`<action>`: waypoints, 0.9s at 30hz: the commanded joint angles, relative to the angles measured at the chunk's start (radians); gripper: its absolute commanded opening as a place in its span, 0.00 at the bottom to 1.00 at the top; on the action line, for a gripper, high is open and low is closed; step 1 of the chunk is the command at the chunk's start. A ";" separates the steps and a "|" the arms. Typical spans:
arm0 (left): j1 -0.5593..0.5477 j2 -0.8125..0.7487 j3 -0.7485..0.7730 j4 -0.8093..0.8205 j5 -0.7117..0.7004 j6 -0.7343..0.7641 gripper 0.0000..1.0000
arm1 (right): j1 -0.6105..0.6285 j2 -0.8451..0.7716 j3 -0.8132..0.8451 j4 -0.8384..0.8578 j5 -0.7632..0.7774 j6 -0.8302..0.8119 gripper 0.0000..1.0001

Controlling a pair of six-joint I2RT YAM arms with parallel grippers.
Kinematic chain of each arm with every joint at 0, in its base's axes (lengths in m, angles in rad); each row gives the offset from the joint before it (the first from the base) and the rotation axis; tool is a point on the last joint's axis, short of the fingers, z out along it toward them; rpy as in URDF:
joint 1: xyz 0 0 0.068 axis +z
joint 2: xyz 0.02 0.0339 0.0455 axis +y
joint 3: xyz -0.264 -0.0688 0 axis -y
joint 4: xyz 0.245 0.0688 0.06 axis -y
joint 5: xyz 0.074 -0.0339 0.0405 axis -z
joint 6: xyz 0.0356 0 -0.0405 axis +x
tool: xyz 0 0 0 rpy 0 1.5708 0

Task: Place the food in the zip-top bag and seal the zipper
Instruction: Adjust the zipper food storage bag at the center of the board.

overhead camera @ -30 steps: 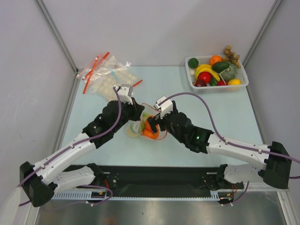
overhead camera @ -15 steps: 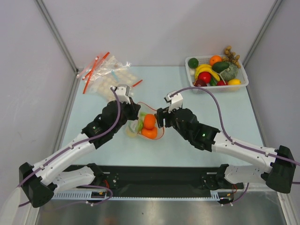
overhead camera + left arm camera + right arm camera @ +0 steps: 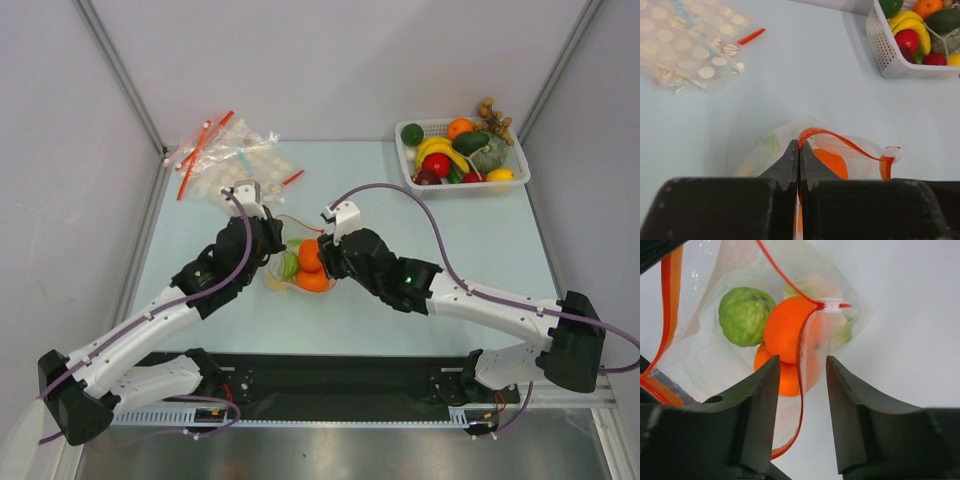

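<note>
The zip-top bag lies mid-table, its mouth open. The food inside is two oranges, a green round piece and a pale piece behind them. My left gripper is shut on the bag's edge at the red-orange zipper, which loops right to the white slider. My right gripper is partly open and straddles the opposite zipper strip. The strip runs between the fingers without being pinched, and the slider is just beyond them. From above, the left gripper and right gripper flank the bag.
A white basket of toy fruit stands at the back right and also shows in the left wrist view. Crinkled disc-dotted bags with red strips lie at the back left. Grey walls enclose the table.
My right gripper has pulled back, then come left to the bag's mouth with its jaws narrowing around the zipper strip. The left gripper stayed shut and shifted slightly.
</note>
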 commanded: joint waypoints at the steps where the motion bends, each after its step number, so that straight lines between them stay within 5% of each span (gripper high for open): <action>1: 0.013 0.006 0.019 -0.002 -0.071 -0.028 0.00 | 0.024 0.033 0.075 -0.054 0.027 0.012 0.44; 5: 0.015 0.002 0.017 -0.005 -0.089 -0.029 0.00 | 0.039 0.035 0.090 -0.079 0.048 0.006 0.29; 6: 0.015 -0.002 0.016 -0.002 -0.082 -0.029 0.00 | 0.041 0.027 0.093 -0.084 0.048 0.006 0.14; 9: 0.015 -0.035 -0.024 0.100 0.032 0.007 0.00 | 0.041 -0.005 0.090 -0.084 0.046 0.000 0.00; 12: 0.013 -0.057 -0.047 0.186 0.271 0.037 0.00 | 0.039 -0.045 0.080 -0.081 0.064 -0.009 0.00; 20: 0.001 -0.032 -0.027 0.275 0.580 0.064 0.00 | -0.040 -0.244 -0.003 -0.058 0.112 -0.028 0.00; 27: -0.005 -0.037 -0.035 0.335 0.689 0.063 0.00 | -0.148 -0.462 -0.149 0.079 0.045 -0.017 0.00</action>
